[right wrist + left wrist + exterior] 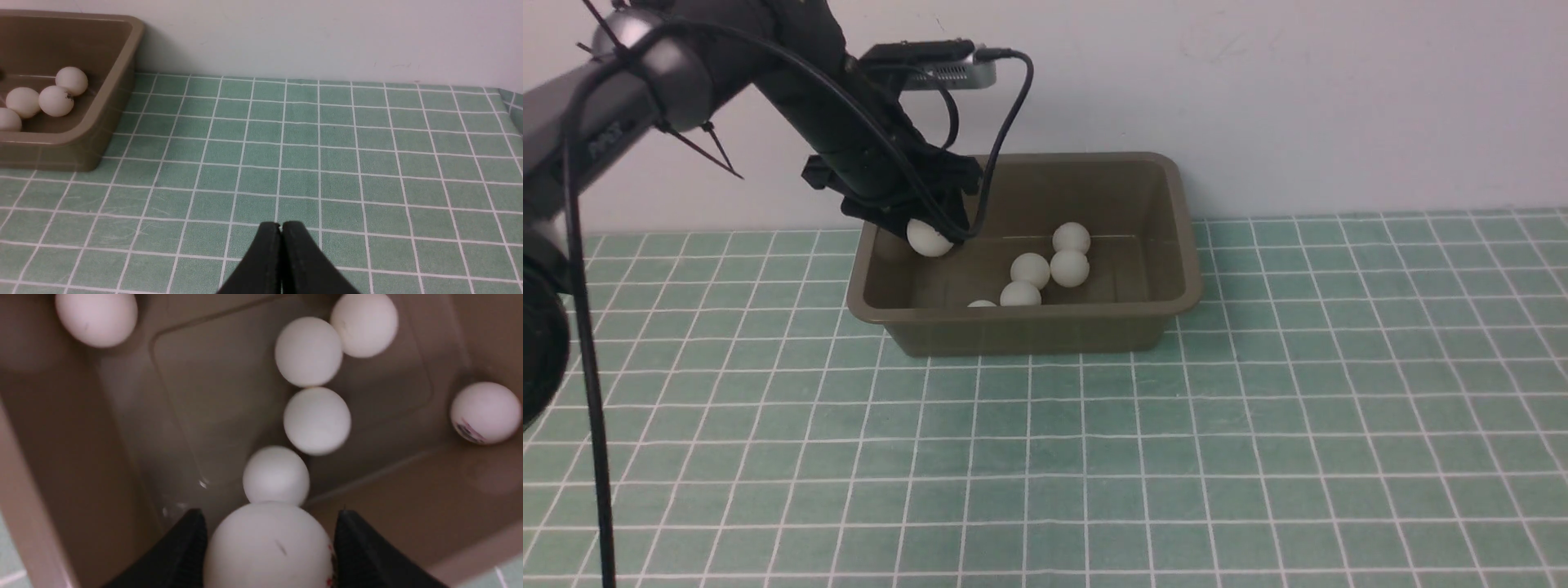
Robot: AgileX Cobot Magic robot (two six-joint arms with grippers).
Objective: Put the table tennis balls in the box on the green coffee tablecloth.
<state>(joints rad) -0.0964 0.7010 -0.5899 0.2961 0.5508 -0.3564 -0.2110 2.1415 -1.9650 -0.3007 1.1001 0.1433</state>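
The olive-brown box (pixel 1176 245) stands on the green checked tablecloth (pixel 1258 425) by the back wall. My left gripper (pixel 929 231) is shut on a white table tennis ball (pixel 929 238) and holds it over the box's left end, above the floor. In the left wrist view the held ball (pixel 267 547) sits between the two black fingers (pixel 359 551), with several loose balls (pixel 316 419) on the box floor below. Several balls (pixel 1069 267) show inside the box in the front view. My right gripper (pixel 281 225) is shut and empty over bare cloth, right of the box (pixel 102 122).
A white wall runs behind the box. The left arm's cables (pixel 1005 122) hang over the box's back left corner. The cloth's right edge (pixel 510 106) folds down at the far right.
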